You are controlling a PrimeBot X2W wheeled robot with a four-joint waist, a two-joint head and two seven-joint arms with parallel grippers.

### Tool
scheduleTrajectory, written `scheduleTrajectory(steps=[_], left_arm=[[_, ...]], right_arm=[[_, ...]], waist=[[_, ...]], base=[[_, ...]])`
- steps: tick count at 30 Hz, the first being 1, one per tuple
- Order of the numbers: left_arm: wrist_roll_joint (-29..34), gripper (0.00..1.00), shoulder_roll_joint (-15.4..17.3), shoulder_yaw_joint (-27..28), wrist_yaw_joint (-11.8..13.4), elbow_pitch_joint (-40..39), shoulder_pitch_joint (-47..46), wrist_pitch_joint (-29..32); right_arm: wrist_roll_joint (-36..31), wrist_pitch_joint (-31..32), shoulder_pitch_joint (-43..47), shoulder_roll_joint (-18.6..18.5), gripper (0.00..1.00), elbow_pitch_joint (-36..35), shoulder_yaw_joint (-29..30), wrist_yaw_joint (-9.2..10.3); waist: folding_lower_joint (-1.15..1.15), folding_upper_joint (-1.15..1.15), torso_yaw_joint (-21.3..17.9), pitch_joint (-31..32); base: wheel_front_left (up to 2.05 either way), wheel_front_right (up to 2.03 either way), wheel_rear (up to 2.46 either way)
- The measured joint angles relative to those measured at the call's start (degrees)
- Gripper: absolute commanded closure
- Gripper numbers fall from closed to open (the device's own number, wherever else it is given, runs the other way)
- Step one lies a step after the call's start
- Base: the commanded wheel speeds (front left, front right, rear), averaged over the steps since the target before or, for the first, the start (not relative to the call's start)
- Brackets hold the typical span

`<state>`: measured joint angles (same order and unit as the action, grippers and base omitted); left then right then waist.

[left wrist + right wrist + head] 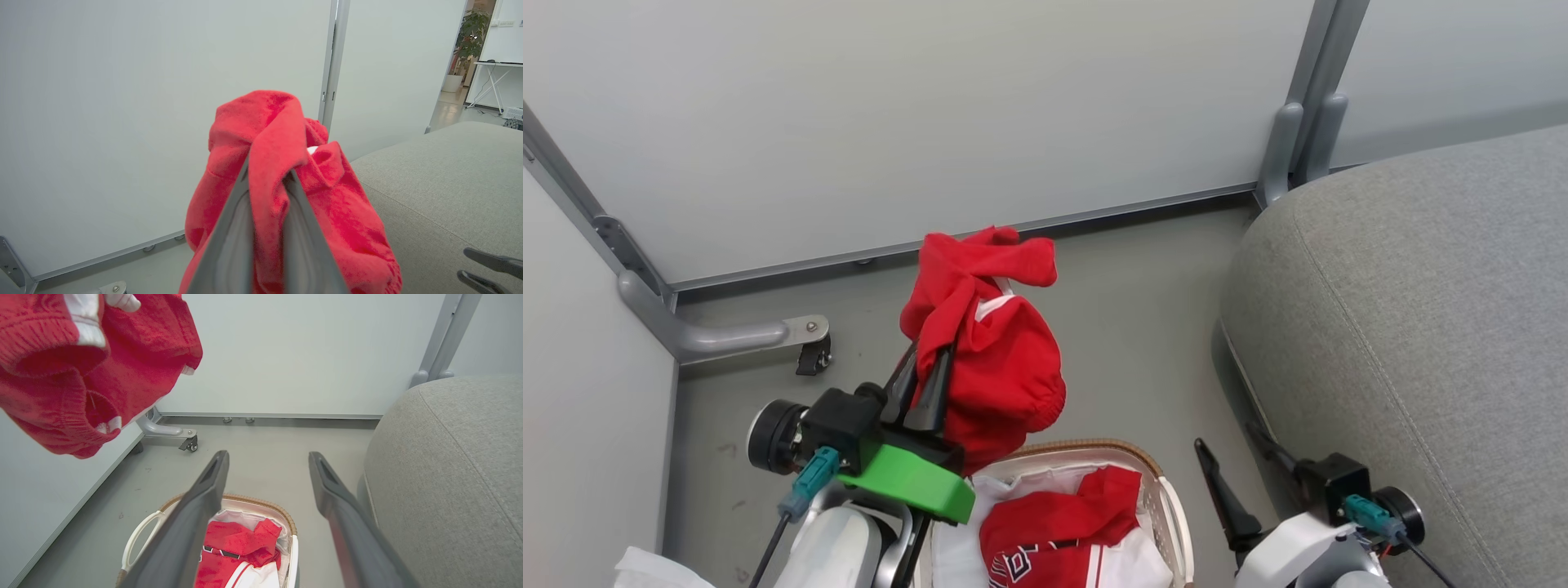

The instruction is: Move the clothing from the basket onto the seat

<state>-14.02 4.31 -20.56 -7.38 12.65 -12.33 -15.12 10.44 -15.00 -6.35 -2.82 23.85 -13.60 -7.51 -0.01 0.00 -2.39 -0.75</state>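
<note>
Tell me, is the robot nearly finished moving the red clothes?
Not yet. No clothes lie on the visible part of the seat. The left gripper is shut on one red garment, lifted above the basket. More red-and-white clothing waits in the basket, and the right gripper is open and empty.

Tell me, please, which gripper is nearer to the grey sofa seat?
Right. The right gripper, open, is just beside the seat, at its left edge. The left gripper, shut on a red garment, is by the basket, farther from the seat.
</note>
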Motion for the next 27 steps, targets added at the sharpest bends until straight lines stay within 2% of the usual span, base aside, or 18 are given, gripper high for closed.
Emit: scheduleTrajectory(steps=[5, 10, 15, 20, 27], left_arm=[[0.00, 1.00, -0.20, 0.00, 0.00, -1.30, -0.10, 0.00], [-0.12, 1.00, -0.53, -0.71, 0.00, -1.37, -0.15, 0.00], [-0.14, 1.00, -0.93, -1.46, 0.00, -1.11, -0.21, 0.00], [-0.35, 1.00, -1.12, -2.61, 0.00, -0.85, -0.54, 0.00], [-0.75, 1.00, -1.27, -4.35, 0.00, -0.76, -1.03, 0.00]], right_arm=[[0.76, 0.00, 0.05, -0.19, 0.00, -0.49, -4.79, 0.00], [5.60, 0.00, -1.60, -0.37, 0.00, -3.16, -12.73, 0.00], [9.83, 0.00, -5.87, -0.55, 0.00, -5.67, -17.03, 0.00], [11.36, 0.00, -9.56, -0.46, 0.00, -6.70, -18.81, 0.00], [11.96, 0.00, -12.25, -0.31, 0.00, -3.75, -21.32, 0.00]], waist=[[0.00, 0.00, 0.44, 0.28], [0.00, 0.00, 0.88, 0.06], [0.00, 0.00, 1.56, -0.17], [0.00, 0.00, 2.35, -0.36], [0.00, 0.00, 3.77, -0.50]], base=[[0.00, 0.00, 0.00], [0.00, 0.00, 0.00], [0.00, 0.00, 0.00], [0.00, 0.00, 0.00], [0.00, 0.00, 0.00]])
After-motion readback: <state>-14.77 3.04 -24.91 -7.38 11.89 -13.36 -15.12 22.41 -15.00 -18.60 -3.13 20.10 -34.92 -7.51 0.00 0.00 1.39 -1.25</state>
